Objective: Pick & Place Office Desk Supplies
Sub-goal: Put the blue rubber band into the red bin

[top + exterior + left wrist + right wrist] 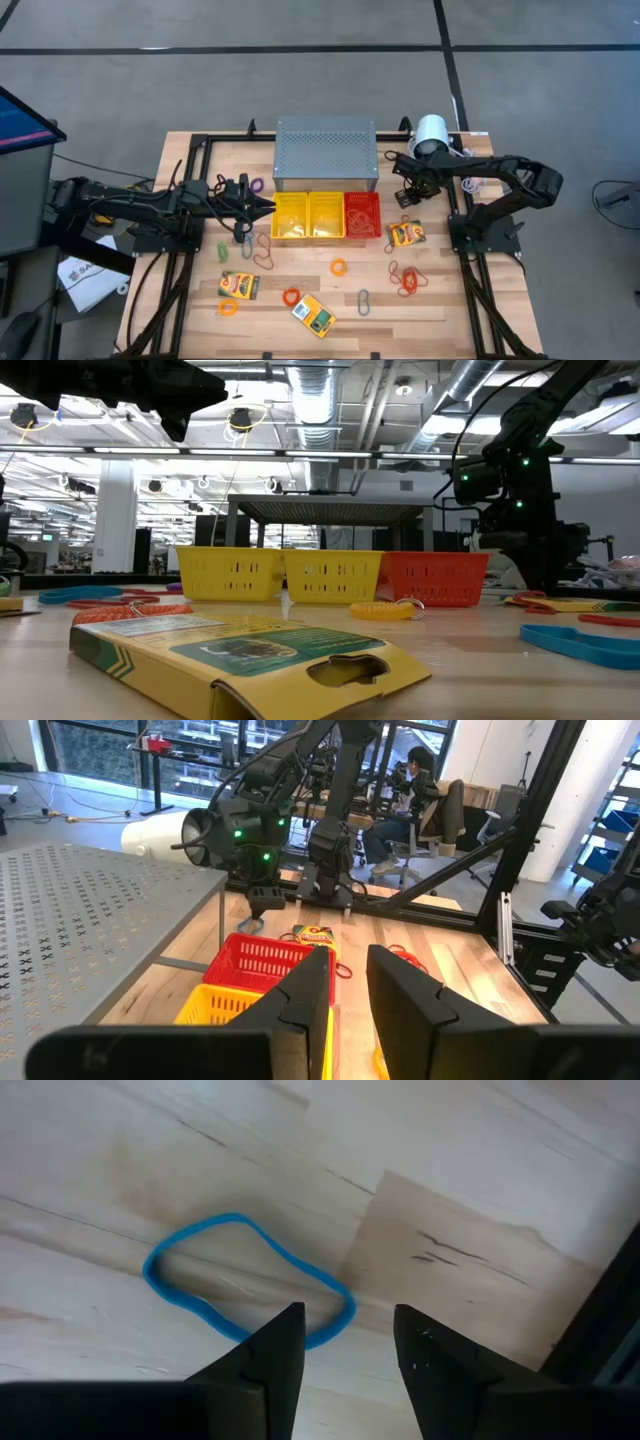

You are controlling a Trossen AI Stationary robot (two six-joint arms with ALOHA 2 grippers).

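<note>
Above the worktop (440,300), my right hand (345,1345) points down, fingers apart over a blue band loop (245,1280); my left hand (348,990) hovers level, empty, fingers slightly apart, over the yellow baskets (308,216).

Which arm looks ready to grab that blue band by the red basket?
The right one, probably. The right gripper hangs just above the blue band, fingers parted over its edge. The left gripper is across the table by the yellow baskets, nowhere near it.
</note>
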